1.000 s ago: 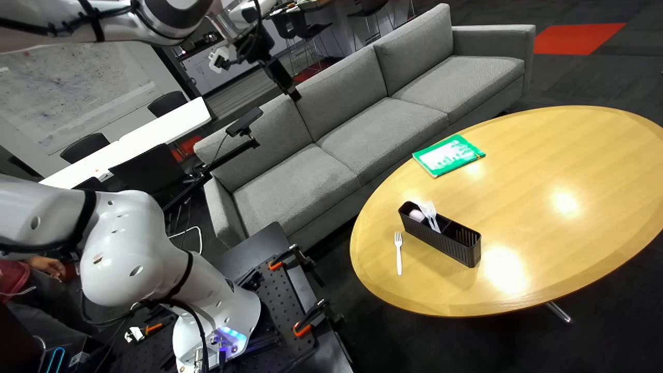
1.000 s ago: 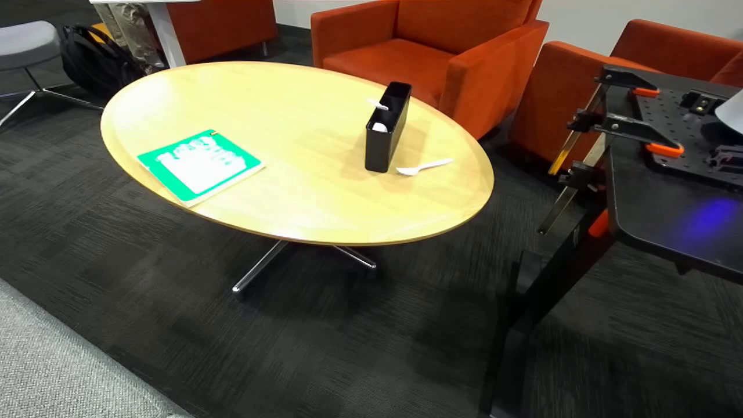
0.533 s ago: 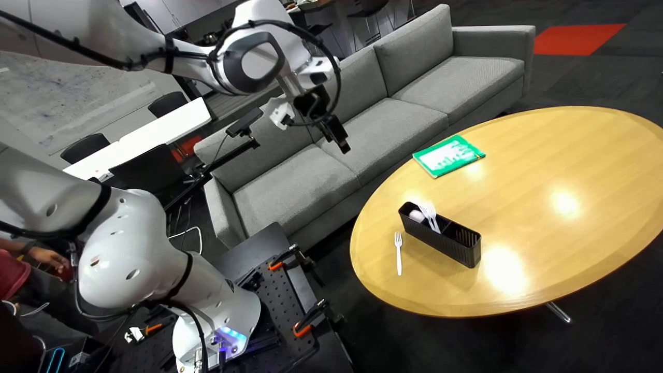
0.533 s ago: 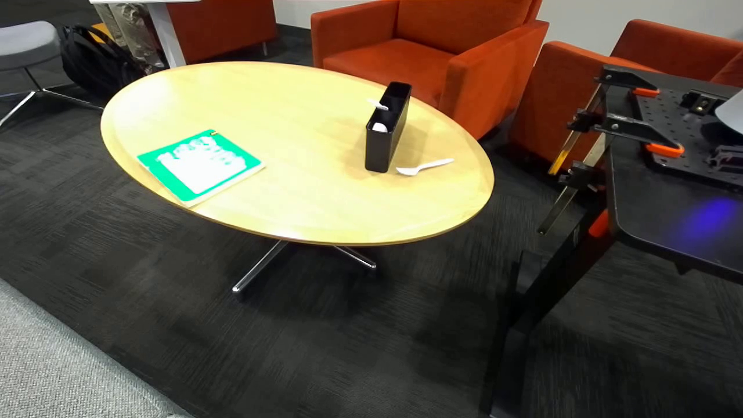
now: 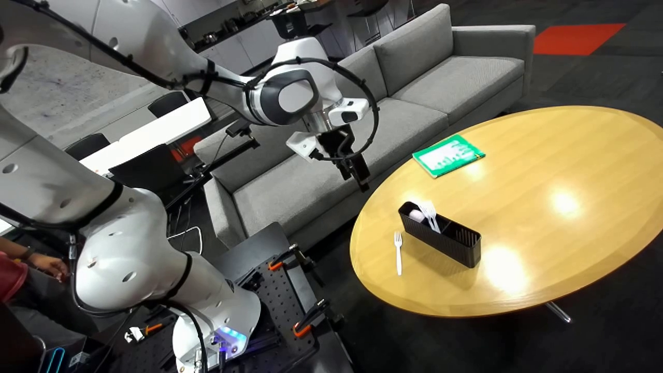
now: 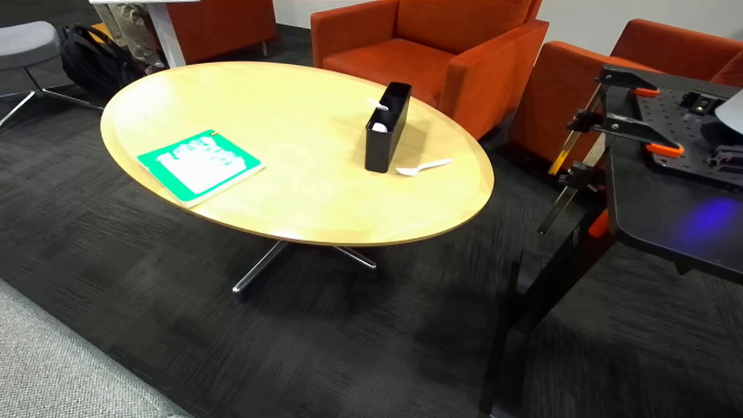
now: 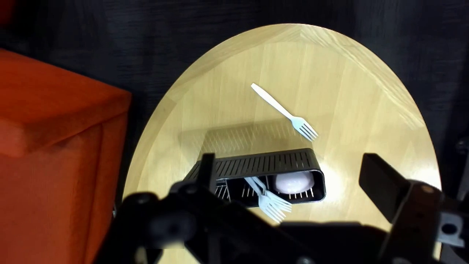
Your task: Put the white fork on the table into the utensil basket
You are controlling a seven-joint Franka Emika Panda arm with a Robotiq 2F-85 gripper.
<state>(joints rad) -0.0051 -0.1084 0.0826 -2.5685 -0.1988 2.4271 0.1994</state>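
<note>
The white fork [image 7: 284, 110] lies flat on the table [image 7: 362, 91]. It also shows in both exterior views [image 5: 398, 254] [image 6: 426, 166]. The black utensil basket [image 7: 263, 163] stands upright beside it, apart from it, in both exterior views too [image 5: 440, 241] [image 6: 380, 148]. Two other white forks [image 7: 269, 205] lean in its middle compartment. A pale rounded thing [image 7: 295, 182] sits in an end compartment. My gripper [image 7: 288, 167] is open and empty, high above; in the wrist view its left finger covers part of the basket. In an exterior view the gripper [image 5: 360, 178] hangs left of the table.
A green-and-white card [image 5: 448, 155] lies on the table. A grey sofa [image 5: 386, 124] runs along one side. An orange armchair [image 6: 406, 58] stands close to the table, behind the basket. A black stand with clamps [image 6: 667, 197] is beside the table.
My arm has swung right and down in an exterior view, bringing the gripper nearer the table's edge. The fork, basket and card have not moved.
</note>
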